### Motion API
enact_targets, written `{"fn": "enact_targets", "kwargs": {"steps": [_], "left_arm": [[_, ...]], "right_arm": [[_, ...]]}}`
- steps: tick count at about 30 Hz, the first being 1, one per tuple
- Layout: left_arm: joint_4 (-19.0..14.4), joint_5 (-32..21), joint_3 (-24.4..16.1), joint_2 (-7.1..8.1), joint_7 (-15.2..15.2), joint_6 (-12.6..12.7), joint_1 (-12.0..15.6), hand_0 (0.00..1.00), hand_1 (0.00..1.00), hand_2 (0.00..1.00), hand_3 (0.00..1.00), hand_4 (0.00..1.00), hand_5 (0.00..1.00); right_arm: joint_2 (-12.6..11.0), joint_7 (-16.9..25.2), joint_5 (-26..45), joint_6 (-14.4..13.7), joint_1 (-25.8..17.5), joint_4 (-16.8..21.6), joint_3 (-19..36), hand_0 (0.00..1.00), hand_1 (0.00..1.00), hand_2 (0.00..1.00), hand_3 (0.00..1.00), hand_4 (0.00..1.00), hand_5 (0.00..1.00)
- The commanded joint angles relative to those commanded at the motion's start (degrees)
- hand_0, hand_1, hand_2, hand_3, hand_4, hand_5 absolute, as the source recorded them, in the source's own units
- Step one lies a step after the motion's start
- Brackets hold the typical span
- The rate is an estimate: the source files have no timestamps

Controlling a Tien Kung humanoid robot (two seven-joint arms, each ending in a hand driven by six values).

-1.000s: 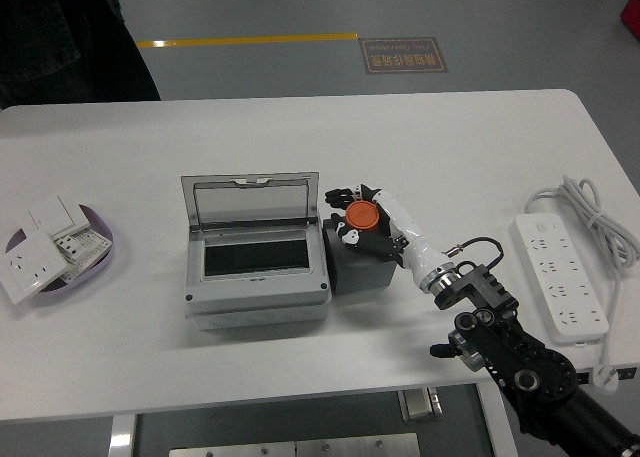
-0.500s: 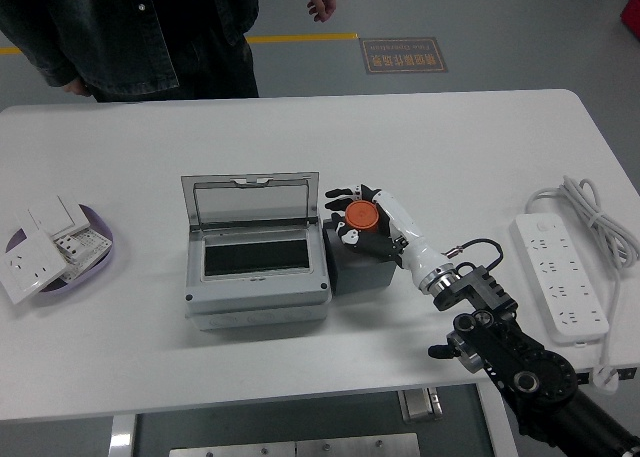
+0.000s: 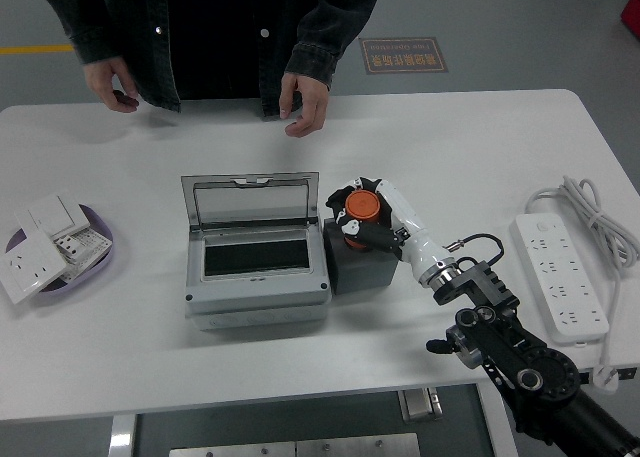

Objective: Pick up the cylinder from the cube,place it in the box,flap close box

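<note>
An orange cylinder is held just above the dark cube, with my right hand shut on it. The cube stands against the right side of the grey box. The box's clear lid stands upright at the back, and its dark inside shows. My right arm comes in from the lower right. The left arm is out of view.
A person stands at the far side, both hands hanging over the table's far edge. A purple dish with white switch plates sits at the left. A white power strip with its cable lies at the right.
My right hand has closed on the orange cylinder and raised it slightly off the cube. The person has stepped up to the table's far edge, hands now over it.
</note>
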Motion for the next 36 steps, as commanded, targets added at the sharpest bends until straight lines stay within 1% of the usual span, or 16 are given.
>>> {"fn": "enact_targets", "kwargs": {"steps": [3,4,9,10,11,13,15,16,20,21,22,27,28,32,36], "left_arm": [[0.00,-0.01,-0.02,-0.05,-0.03,0.00,0.05,0.636,0.678,0.680,0.741,0.819,0.321],[0.00,0.02,-0.06,-0.06,-0.02,-0.01,0.08,0.637,0.678,0.680,0.743,0.817,0.318],[0.00,0.23,-0.32,-0.11,0.12,-0.03,0.25,0.637,0.678,0.680,0.743,0.817,0.318],[0.00,0.16,-0.29,-0.14,0.11,-0.04,0.29,0.637,0.678,0.680,0.744,0.818,0.321],[0.00,0.13,-0.28,-0.15,0.10,-0.05,0.32,0.637,0.678,0.680,0.744,0.818,0.321],[0.00,0.31,-0.36,-0.14,0.19,-0.06,0.36,0.637,0.678,0.680,0.744,0.818,0.321],[0.00,0.38,-0.38,-0.12,0.23,-0.06,0.34,0.637,0.678,0.680,0.744,0.818,0.321],[0.00,0.36,-0.36,-0.11,0.22,-0.06,0.32,0.637,0.678,0.680,0.744,0.818,0.323],[0.00,0.39,-0.29,-0.02,0.23,-0.02,0.30,0.637,0.678,0.680,0.744,0.818,0.323],[0.00,0.37,-0.26,0.00,0.22,-0.01,0.30,0.637,0.678,0.680,0.744,0.818,0.323],[0.00,0.37,-0.24,0.03,0.22,0.00,0.30,0.637,0.678,0.680,0.744,0.820,0.326],[0.00,0.50,-0.28,0.24,0.26,0.07,0.26,0.637,0.678,0.680,0.744,0.820,0.326],[0.00,0.51,-0.28,0.28,0.26,0.08,0.26,0.638,0.678,0.680,0.744,0.820,0.330],[0.00,0.58,-0.26,0.42,0.24,0.12,0.14,0.638,0.678,0.680,0.744,0.820,0.330],[0.00,0.67,-0.20,0.56,0.19,0.14,-0.04,0.638,0.678,0.680,0.744,0.821,0.332]], "right_arm": [[-0.40,-0.64,-0.66,-0.97,-0.57,2.94,0.47,0.667,0.587,0.504,0.406,0.091,0.002],[-0.58,-0.85,-0.96,-1.34,-0.71,4.00,0.52,0.670,0.585,0.499,0.400,0.110,0.002],[-1.48,-2.14,-3.47,-3.36,-0.70,9.82,-0.81,0.670,0.585,0.499,0.400,0.110,0.002],[-1.49,-2.69,-4.45,-3.74,-0.37,10.91,-1.63,0.440,0.440,0.404,0.323,0.151,0.002],[-1.40,-3.07,-5.09,-3.93,-0.05,11.25,-2.23,0.440,0.440,0.404,0.323,0.151,0.002],[-0.83,-4.38,-6.97,-4.23,1.04,11.08,-3.92,0.440,0.440,0.404,0.323,0.151,0.002],[0.29,-6.68,-9.80,-4.57,2.55,10.49,-5.95,0.440,0.440,0.404,0.323,0.151,0.002],[0.78,-7.70,-11.05,-4.66,3.08,10.33,-6.61,0.219,0.267,0.335,0.273,0.014,0.002],[2.99,-12.53,-17.18,-4.48,5.47,10.11,-9.10,0.219,0.267,0.335,0.273,0.014,0.002],[3.00,-13.74,-18.52,-4.33,6.16,10.05,-9.88,0.219,0.267,0.335,0.273,0.014,0.002],[3.00,-14.75,-19.66,-4.24,6.70,10.02,-10.51,0.093,0.184,0.301,0.250,0.002,0.002],[3.00,-20.19,-25.48,-2.91,9.90,9.73,-14.16,0.093,0.184,0.301,0.250,0.002,0.002],[3.00,-21.42,-26.78,-2.32,10.50,9.57,-14.83,0.025,0.153,0.272,0.237,0.002,0.002],[3.00,-26.24,-31.82,0.09,12.64,8.50,-17.54,0.025,0.153,0.272,0.237,0.002,0.002],[3.00,-29.30,-36.19,1.84,14.28,7.15,-19.62,0.016,0.148,0.268,0.233,0.002,0.002]]}}
